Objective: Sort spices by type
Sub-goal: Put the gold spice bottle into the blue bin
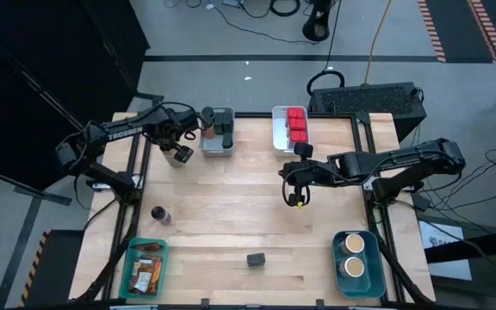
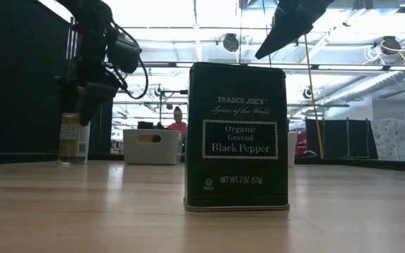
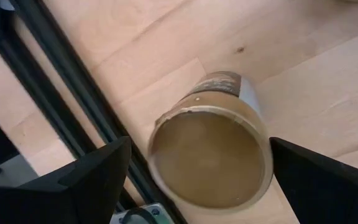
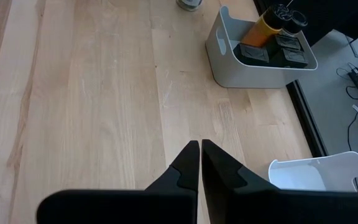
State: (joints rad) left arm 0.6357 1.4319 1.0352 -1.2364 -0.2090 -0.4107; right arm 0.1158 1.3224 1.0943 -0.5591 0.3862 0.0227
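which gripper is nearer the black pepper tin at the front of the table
Right. The right gripper hovers mid-table, up-right of the black pepper tin; the left gripper is far off, over a tan-topped jar.

Right end effector [image 4: 199, 163] fingers together above bare wood table [image 4: 92, 112]; grey bin [image 4: 232, 65] holds dark tins [image 4: 253, 53].

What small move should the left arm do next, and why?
Probably lower the left gripper and close on the tan-topped jar: its open fingers already stand on either side of the jar's top, not touching. The right gripper, shut, waits over bare table.
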